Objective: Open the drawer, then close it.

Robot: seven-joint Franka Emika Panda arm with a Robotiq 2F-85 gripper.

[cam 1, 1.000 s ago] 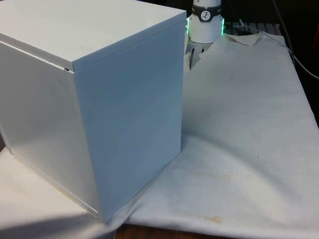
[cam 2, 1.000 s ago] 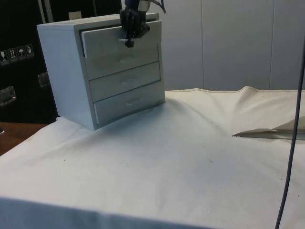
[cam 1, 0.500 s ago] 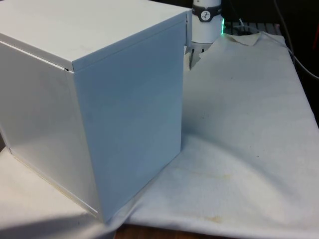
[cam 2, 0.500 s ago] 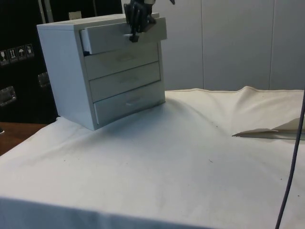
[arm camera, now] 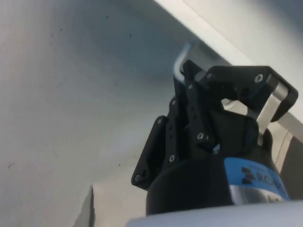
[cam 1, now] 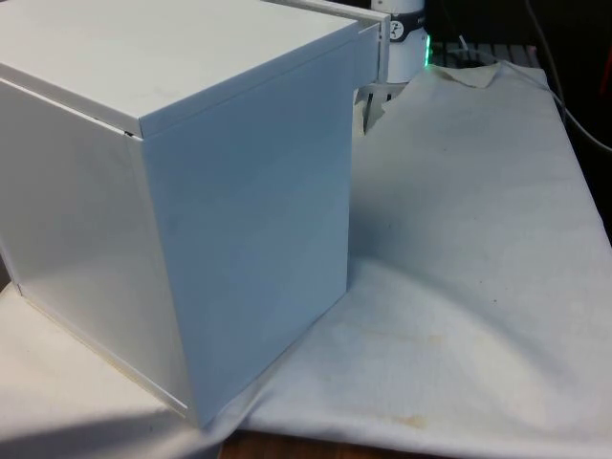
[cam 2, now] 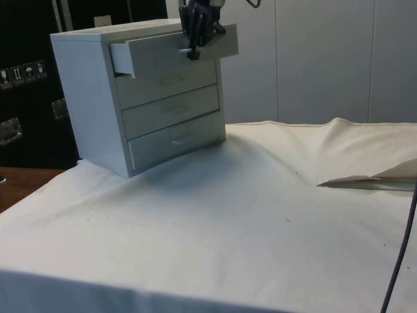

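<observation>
- Gripping the handle (arm camera: 182, 59) is how I read my fingers (arm camera: 191, 101) in the wrist view: the two black pads are pinched on the thin metal bar, which curves out from between them.
- My gripper (cam 2: 195, 40) hangs down over the front of the top drawer (cam 2: 171, 52), at about the middle of its face.
- That drawer sits partly pulled out of the chest (cam 2: 98, 98), its front standing clear of the three shut drawers below it.
- From the front view I get the chest's blank back and side, with the drawer's front edge (cam 1: 368, 43) poking out past the far corner, on the robot's side.
- The chest stands near the table's (cam 2: 215, 235) far left corner in the side view, on the white cloth, with open cloth ahead of the drawers.
- What matters for my next move: the drawer's travel runs straight out of the chest's face and straight back in. The handle bar lies crosswise to that, level along the drawer front.
- I judge the opening is about half done. I'd draw it further, then reverse and push it home along the same line.
- Risk as I see it: any sideways drift while pushing could jam the drawer or shift the chest on the cloth.
</observation>
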